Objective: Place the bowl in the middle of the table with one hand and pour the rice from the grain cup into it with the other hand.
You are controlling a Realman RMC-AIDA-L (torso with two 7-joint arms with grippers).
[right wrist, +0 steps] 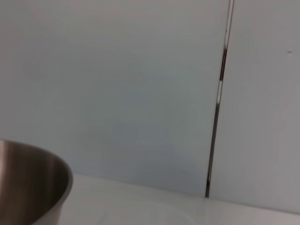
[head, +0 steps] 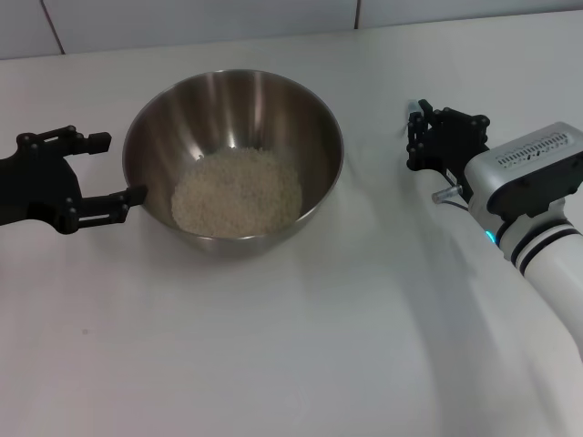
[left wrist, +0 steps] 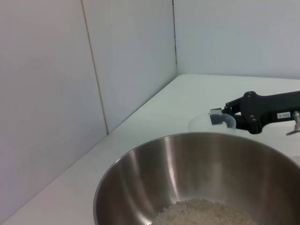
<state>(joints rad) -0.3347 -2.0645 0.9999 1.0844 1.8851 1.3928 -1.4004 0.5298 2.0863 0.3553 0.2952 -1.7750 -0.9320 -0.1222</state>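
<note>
White panelled walls (left wrist: 51,93) close in the far side of a plain white surface (head: 301,355), with a dark seam running down between two panels. Near the middle of that surface sits the bowl (head: 233,118), a big steel one, and the rice (head: 237,192) lies heaped in its bottom, a pale mound against the brushed metal.

On the robot's left, the left end effector (head: 107,173) rests just beside the bowl's rim. Its two black fingers are spread apart, one near the rim and one farther back, and they grip nothing.

On the robot's right, well apart from the bowl, the right end effector (head: 421,137) is down at the surface. From the left wrist view, the grain cup (left wrist: 212,123) stands upright and looks empty, a small clear thing past the far rim of the bowl, with black fingertips (left wrist: 218,117) at its wall. I cannot tell whether those fingers pinch the cup or merely bracket it.
</note>
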